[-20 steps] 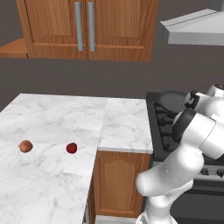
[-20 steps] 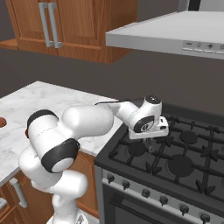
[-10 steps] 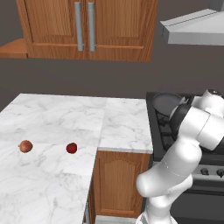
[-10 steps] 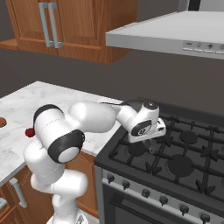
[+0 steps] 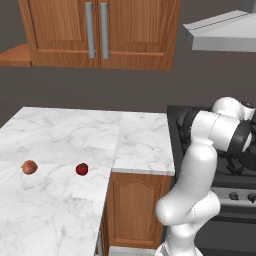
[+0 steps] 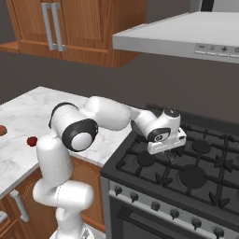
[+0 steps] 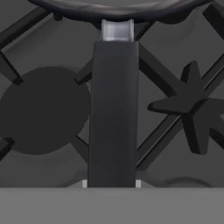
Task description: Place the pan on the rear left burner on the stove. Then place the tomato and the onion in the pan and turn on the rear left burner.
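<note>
Pan point(image 7: 114, 109): handle clenched in jaws, held over stove point(image 6: 186, 172) grates; hand has edged further over the burners, placement under way. Tomato point(image 5: 82, 169), onion point(image 5: 29, 167): waiting on tabletop point(image 5: 60, 145), well apart from stove

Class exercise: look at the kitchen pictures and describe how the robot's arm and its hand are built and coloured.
The arm is made of glossy white rounded segments joined by dark grey to black bands and round joint caps. It rises from a white column base. The hand is a white boxy block with a black disc on its side, and the gripper under it has thin pale grey jaws.
</note>
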